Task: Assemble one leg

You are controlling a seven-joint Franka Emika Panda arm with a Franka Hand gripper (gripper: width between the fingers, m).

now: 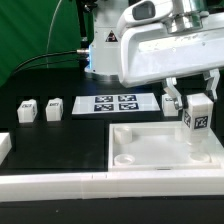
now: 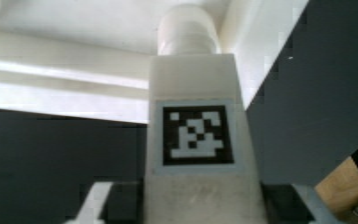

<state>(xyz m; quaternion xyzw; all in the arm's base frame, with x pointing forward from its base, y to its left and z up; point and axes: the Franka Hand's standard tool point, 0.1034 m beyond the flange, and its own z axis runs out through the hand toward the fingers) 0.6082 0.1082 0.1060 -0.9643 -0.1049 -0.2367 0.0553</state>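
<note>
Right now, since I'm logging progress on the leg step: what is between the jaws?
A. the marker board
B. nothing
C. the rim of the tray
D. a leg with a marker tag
D: the gripper is closed on a white leg, held upright above the tray, while the marker board lies flat on the table.

Near end of leg [image 2: 197,100] — off-frame
</note>
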